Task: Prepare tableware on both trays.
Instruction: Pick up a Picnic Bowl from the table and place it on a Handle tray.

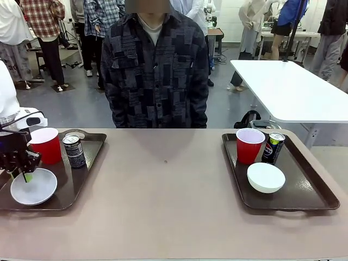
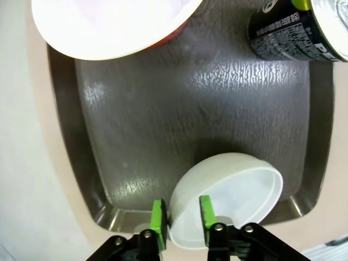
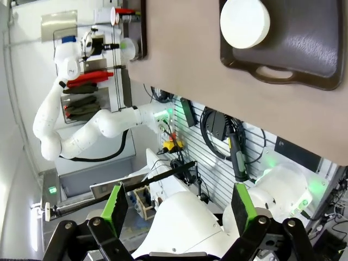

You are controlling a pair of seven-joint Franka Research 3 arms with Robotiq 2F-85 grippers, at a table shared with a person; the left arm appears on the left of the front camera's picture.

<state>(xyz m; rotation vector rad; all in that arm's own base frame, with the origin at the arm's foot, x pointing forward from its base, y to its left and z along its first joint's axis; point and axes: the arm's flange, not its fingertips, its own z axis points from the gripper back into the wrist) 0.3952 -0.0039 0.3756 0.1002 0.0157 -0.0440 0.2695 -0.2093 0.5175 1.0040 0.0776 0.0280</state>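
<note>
On the left tray [image 1: 87, 168] stand a red cup [image 1: 46, 144] and a dark can [image 1: 73, 151], with a white bowl [image 1: 38, 187] in front of them. My left gripper [image 1: 22, 173] is over the bowl's left rim. In the left wrist view its green pads [image 2: 158, 220] straddle the rim of the bowl [image 2: 239, 190], one outside and one inside, with the cup [image 2: 109, 27] and can [image 2: 293, 27] beyond. The right tray [image 1: 304, 190] holds a red cup [image 1: 249, 144], a can [image 1: 273, 147] and a bowl [image 1: 266, 177]. My right gripper [image 3: 178, 209] is open with nothing in it, off the table.
A person in a dark patterned shirt [image 1: 155, 70] stands at the far side, hands out of sight. The tabletop [image 1: 163, 190] between the trays is bare. The right wrist view shows the right tray's handle end [image 3: 283, 70] and the robot bases below the table edge.
</note>
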